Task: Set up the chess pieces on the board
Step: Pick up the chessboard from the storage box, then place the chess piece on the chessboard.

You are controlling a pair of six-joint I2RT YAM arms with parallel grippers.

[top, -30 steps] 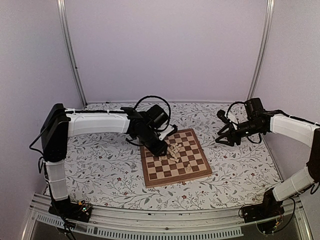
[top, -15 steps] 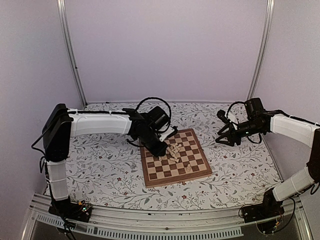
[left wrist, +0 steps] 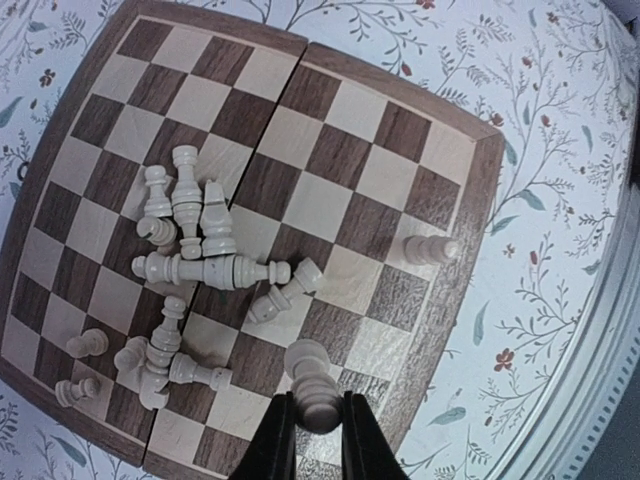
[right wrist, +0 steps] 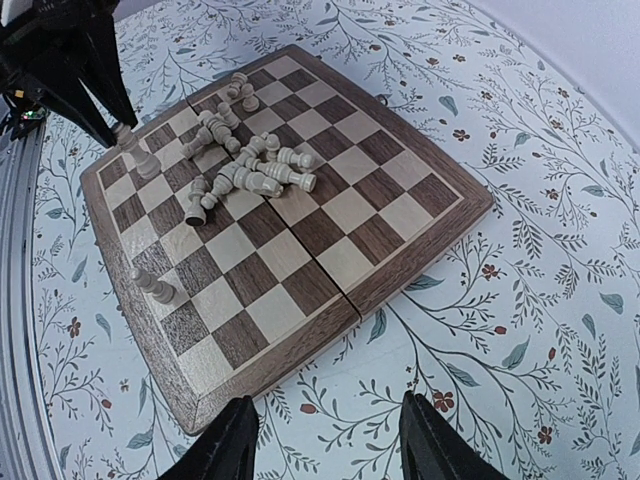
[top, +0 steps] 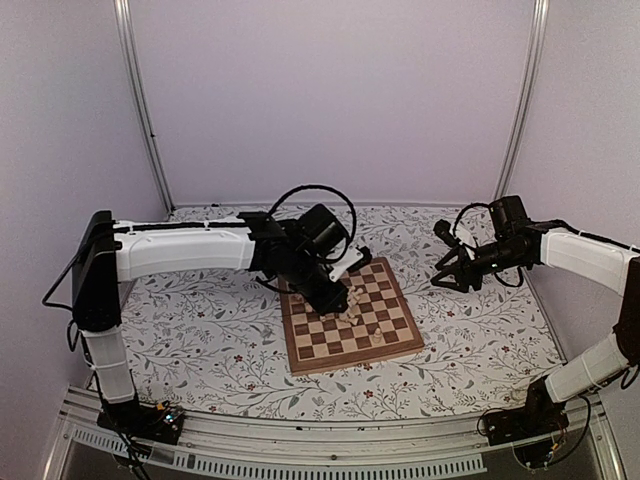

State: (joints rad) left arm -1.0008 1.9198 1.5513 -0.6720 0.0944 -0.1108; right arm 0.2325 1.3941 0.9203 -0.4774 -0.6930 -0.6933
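Note:
The board [top: 345,343] lies on the floral cloth, with a pile of cream chess pieces [left wrist: 205,268] toppled near its middle. That pile also shows in the right wrist view as chess pieces [right wrist: 250,175]. My left gripper [left wrist: 312,420] is shut on one cream piece [left wrist: 310,380], held near the board's edge squares. One piece [left wrist: 430,248] stands alone on an edge square. My right gripper [right wrist: 328,400] hangs open over the cloth beside the board [right wrist: 330,215], with nothing between its fingers.
Floral tablecloth [top: 200,330] surrounds the board on all sides. Pale walls and two metal posts [top: 140,110] close in the back. A rail [top: 320,440] runs along the near edge. The left arm [right wrist: 60,60] reaches over the board's far corner in the right wrist view.
My left gripper has shut on a cream piece and shifted slightly right over the board, its arm swinging along. The right arm has not moved.

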